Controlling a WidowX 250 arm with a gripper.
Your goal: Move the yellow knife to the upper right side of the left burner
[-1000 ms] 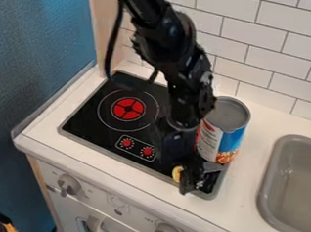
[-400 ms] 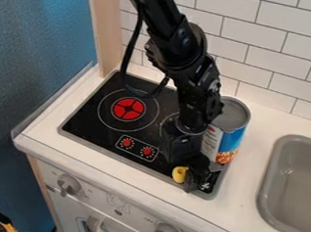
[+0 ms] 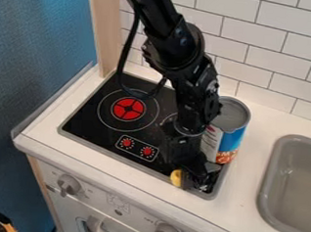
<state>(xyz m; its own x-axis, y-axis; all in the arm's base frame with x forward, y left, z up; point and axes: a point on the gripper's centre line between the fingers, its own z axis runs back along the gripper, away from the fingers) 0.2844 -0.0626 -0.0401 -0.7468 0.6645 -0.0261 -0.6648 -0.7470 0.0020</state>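
Clock faces: 12 = top of view. Yellow knife (image 3: 175, 178) at stove's (image 3: 86, 121) near edge, roughly 5 o'clock from left burner (image 3: 128, 109), yellow handle and some grey blade visible, right up against black gripper (image 3: 195, 181). Cannot tell if gripper is open or closed, or has hold of it. Step in hand looks like the grasp: square up over the yellow part, close firmly, check it's held before lifting. Can (image 3: 230, 134) is near, about 1 o'clock from gripper, so raise straight up first, then swing toward 11. Lower gently at burner's 1 to 2 o'clock, release low so it doesn't roll
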